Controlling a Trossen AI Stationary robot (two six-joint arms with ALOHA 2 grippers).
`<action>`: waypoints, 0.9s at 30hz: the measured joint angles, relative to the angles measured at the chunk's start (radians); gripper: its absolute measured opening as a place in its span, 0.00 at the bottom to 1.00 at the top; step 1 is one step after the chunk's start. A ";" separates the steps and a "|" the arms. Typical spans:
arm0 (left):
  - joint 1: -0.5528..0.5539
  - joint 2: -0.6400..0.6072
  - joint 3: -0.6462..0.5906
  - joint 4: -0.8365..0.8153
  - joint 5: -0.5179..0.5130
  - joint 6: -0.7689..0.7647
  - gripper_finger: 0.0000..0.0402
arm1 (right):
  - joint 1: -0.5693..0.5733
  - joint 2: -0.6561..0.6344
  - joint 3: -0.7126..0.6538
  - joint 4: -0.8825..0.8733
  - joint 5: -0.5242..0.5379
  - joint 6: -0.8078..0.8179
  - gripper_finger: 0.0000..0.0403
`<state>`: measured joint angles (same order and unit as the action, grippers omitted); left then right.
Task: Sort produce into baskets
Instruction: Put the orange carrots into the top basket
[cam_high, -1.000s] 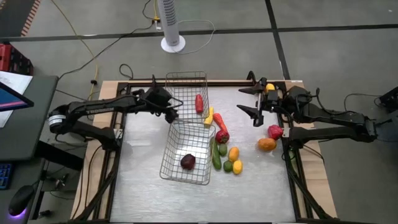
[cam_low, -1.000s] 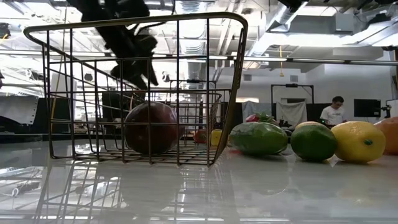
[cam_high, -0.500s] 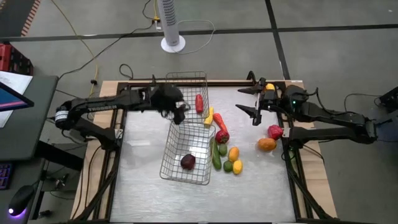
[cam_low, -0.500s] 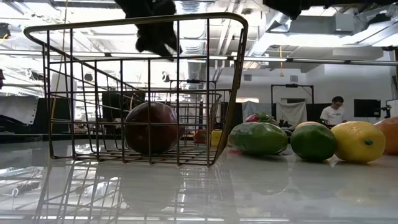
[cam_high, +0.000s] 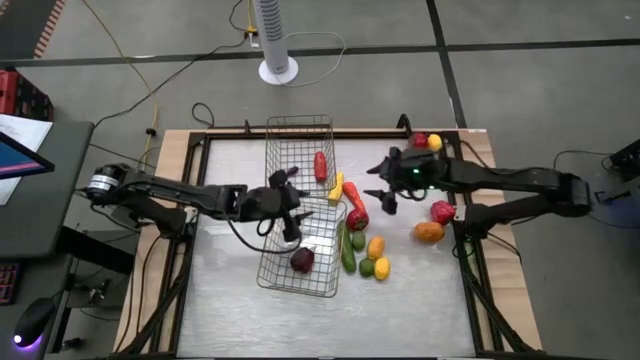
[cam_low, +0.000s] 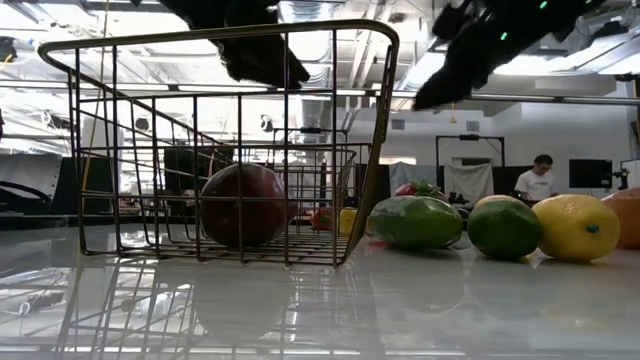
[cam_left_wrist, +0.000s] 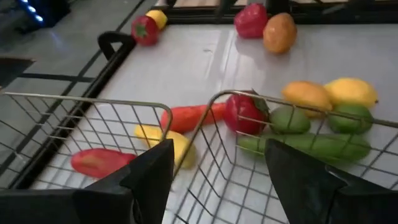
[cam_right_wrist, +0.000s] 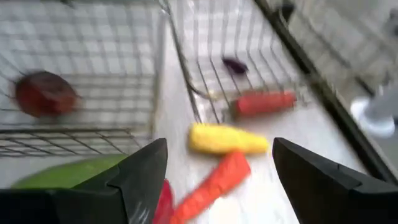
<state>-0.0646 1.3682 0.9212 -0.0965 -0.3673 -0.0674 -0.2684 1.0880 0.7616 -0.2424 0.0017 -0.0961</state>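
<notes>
Above the steel table (cam_high: 230, 290), both hands spread and empty (left hand (cam_high: 291, 213) over near basket (cam_high: 298, 283)).

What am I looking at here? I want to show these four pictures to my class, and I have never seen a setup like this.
It is a robot with two dark arms at a table, sorting toy-like produce into two wire baskets.

The overhead picture shows everything: the left gripper hangs over the near basket, which holds one dark red fruit. The right gripper reaches toward the loose pile, near the red pepper. The far basket holds a red chilli.

The table-level picture looks through the near basket. The other two come from cameras on each wrist, looking past that arm's own dark fingers. Both pairs of fingers are open and hold nothing.
</notes>
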 joint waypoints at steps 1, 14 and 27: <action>-0.002 -0.001 -0.011 0.011 0.003 0.000 0.60 | -0.009 0.023 0.000 -0.004 0.000 0.007 0.79; -0.067 -0.181 -0.042 0.082 -0.165 0.141 0.60 | 0.062 0.211 0.054 -0.090 0.049 0.089 0.83; -0.067 -0.271 -0.042 0.163 -0.144 0.204 0.60 | 0.150 0.405 0.137 0.114 0.104 0.122 0.82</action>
<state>-0.1318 1.0973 0.8787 0.0666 -0.5111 0.1361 -0.1184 1.4928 0.8984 -0.1282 0.1057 0.0257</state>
